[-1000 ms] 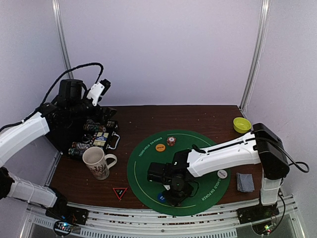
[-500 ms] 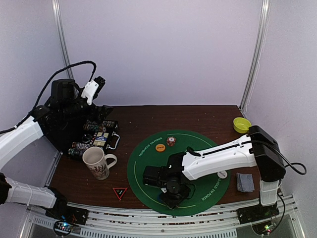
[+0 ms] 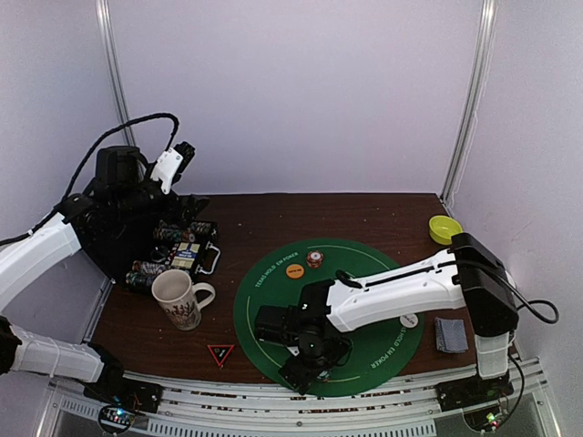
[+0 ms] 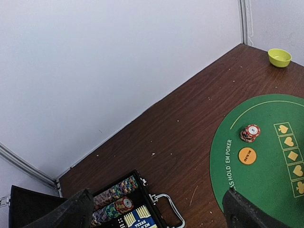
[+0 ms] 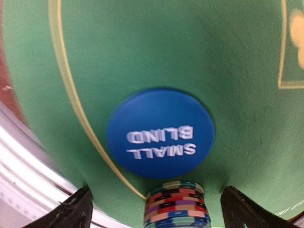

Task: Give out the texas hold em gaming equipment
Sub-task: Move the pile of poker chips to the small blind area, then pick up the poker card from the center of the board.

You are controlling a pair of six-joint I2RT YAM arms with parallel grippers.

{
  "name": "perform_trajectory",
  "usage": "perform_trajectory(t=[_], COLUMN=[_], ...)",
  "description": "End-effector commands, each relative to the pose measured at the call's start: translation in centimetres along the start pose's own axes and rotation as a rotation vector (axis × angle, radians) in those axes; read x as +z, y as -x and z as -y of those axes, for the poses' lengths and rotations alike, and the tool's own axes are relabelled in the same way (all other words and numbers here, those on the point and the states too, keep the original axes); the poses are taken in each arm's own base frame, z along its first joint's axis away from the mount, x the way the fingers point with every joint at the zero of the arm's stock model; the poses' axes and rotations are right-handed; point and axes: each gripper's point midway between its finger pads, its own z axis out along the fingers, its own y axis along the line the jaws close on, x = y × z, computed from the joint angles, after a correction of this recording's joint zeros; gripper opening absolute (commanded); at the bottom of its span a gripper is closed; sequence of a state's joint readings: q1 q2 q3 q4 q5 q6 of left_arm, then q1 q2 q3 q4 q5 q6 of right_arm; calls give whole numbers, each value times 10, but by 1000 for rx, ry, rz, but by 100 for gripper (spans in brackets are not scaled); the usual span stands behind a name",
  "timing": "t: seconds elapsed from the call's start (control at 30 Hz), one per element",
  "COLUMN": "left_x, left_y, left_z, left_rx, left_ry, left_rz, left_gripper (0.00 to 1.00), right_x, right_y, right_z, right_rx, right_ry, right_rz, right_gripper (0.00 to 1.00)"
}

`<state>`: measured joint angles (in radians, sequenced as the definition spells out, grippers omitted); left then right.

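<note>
Saw chip stack (image 5: 175,206) standing on green mat (image 5: 156,42), just beside blue button (image 5: 160,133), near mat's front edge. Found right gripper (image 5: 156,195) open wide around chip stack, not touching. Found left gripper (image 4: 156,202) open too, empty, up above chip case (image 4: 118,202). Saw folded grey cloth lying right of green mat.

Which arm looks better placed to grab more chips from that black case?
Left. Its open gripper hangs above the black case at the table's left side. The right gripper sits low, open around a chip stack on the green mat, farther from the case.
</note>
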<state>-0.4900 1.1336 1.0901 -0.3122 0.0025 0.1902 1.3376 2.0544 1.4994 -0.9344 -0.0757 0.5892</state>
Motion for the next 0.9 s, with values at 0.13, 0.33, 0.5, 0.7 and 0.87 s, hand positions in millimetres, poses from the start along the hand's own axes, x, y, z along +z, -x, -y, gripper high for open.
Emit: perform_trajectory(t=[0.13,0.33,0.5,0.7,0.87], left_x=[7,10,15,19,26], left_y=[9,5,5,4,-2], left_z=[0,3,7,13,16], left_rx=[9,6,-5,-37,-41], left_ry=[-10,-21,-49,-81,-87], left_rz=[34,29,27,28,12], left_gripper=[98,98,98,98,98], right_x=[-91,-114,-98,-88,-73], right_y=[31,2,-61,-118,-143], right_z=[23,113,211,271,290], right_rx=[40,343,607,837,964], right_ry=[3,-28,-189,-240,-183], right_rz=[165,184,101,78,80], right_gripper=[100,100,100,100,100])
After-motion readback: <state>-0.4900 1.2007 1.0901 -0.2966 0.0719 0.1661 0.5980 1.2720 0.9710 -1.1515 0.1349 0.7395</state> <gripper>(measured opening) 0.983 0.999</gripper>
